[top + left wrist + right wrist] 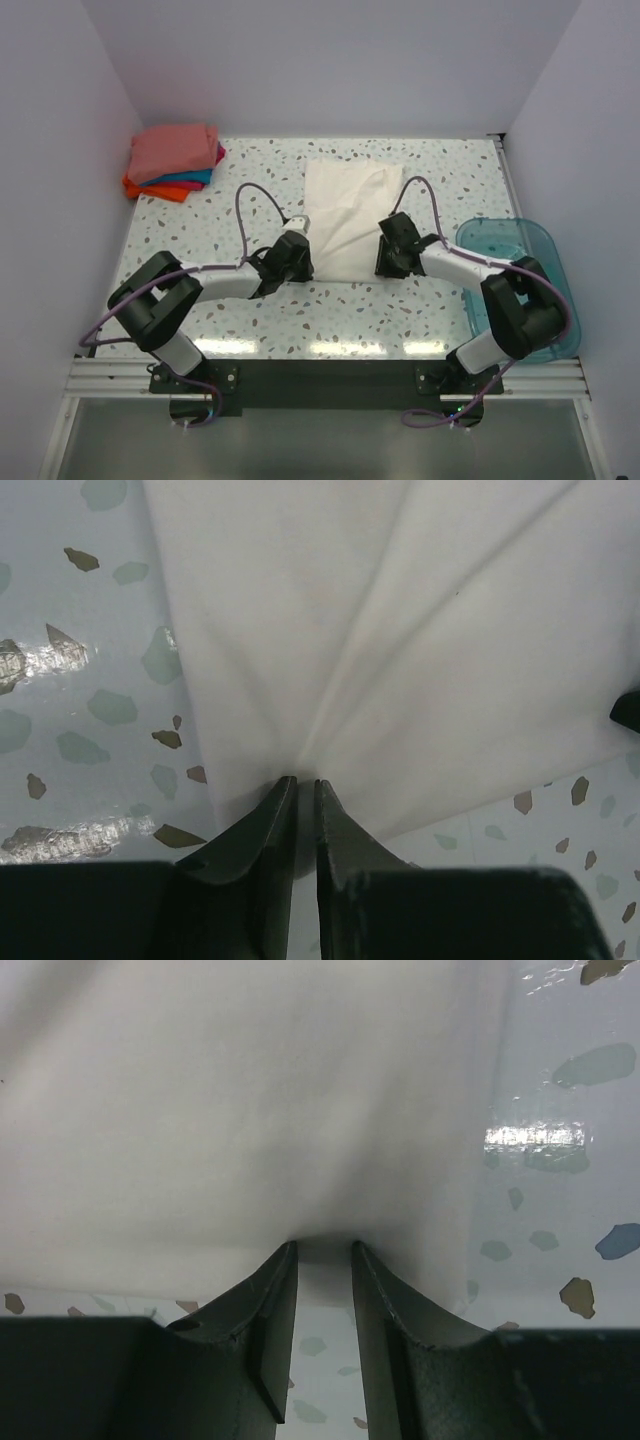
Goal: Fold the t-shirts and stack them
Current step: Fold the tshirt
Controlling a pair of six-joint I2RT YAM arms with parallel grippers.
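Observation:
A white t-shirt lies folded in a long shape at the middle of the speckled table. My left gripper is at its near left edge; in the left wrist view the jaws are pinched shut on the white cloth, and creases fan out from the pinch. My right gripper is at the shirt's near right edge, and the right wrist view shows its jaws parted over the same shirt. Folded salmon-pink, teal and orange t-shirts are stacked at the back left.
A translucent teal plastic bin stands at the table's right edge, behind the right arm's base. White walls close in the table on the left, back and right. A metal rail runs along the near edge.

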